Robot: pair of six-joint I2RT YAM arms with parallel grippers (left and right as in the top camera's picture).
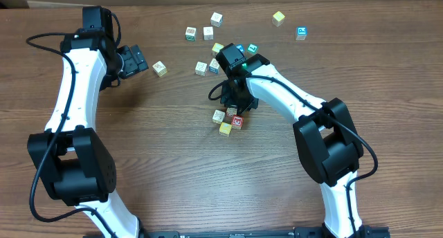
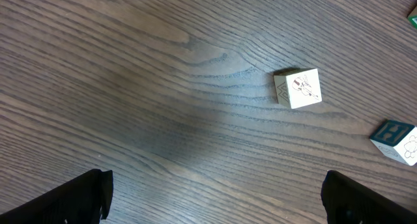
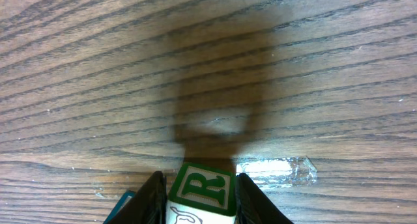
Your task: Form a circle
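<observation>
You have the right gripper [image 3: 202, 199] clamped on a green-lettered R cube [image 3: 203, 185] just beside the circle [image 1: 229, 120] (presumably to feed that cluster), while your left gripper [image 2: 218, 195] hangs wide open, holding nothing, near a loose cube [image 2: 298, 88].

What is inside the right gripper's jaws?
A cube printed with a green R, the right gripper's fingers against both its sides. Beyond it lies shadowed table. Its underside is hidden, so whether it rests on the table is unclear.
</observation>
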